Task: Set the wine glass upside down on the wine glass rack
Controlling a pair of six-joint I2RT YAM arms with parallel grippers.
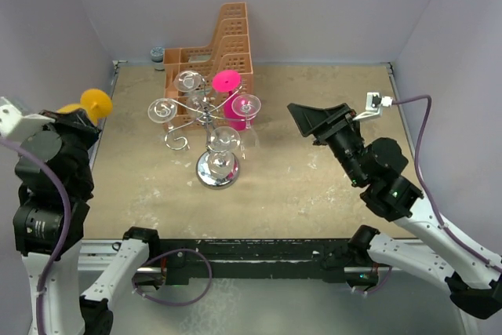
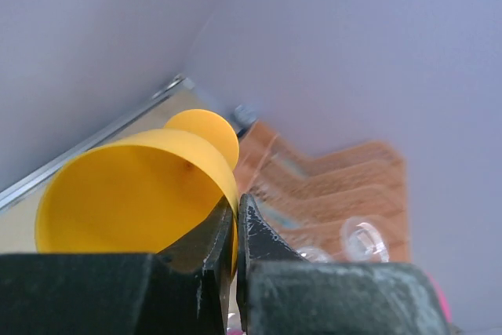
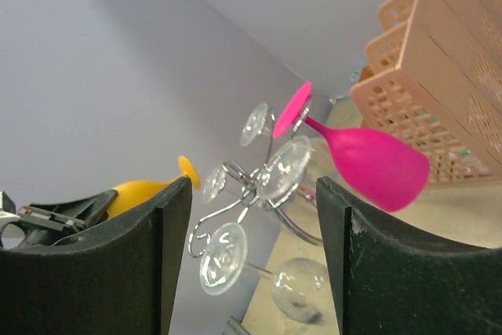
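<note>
Risk: yellow wine glass, pinched at bowl wall by left gripper, sits high by counter's left edge; thin grip could slip, or foot could clip pink glass on wine glass rack mid-counter. Right gripper w/ fingers spread, empty.

Plain lavender-grey walls close in the tabletop along its left, far and right edges. It is tan, mottled with pale scuffs, under soft even light. A metal strip trims the far edge.
</note>
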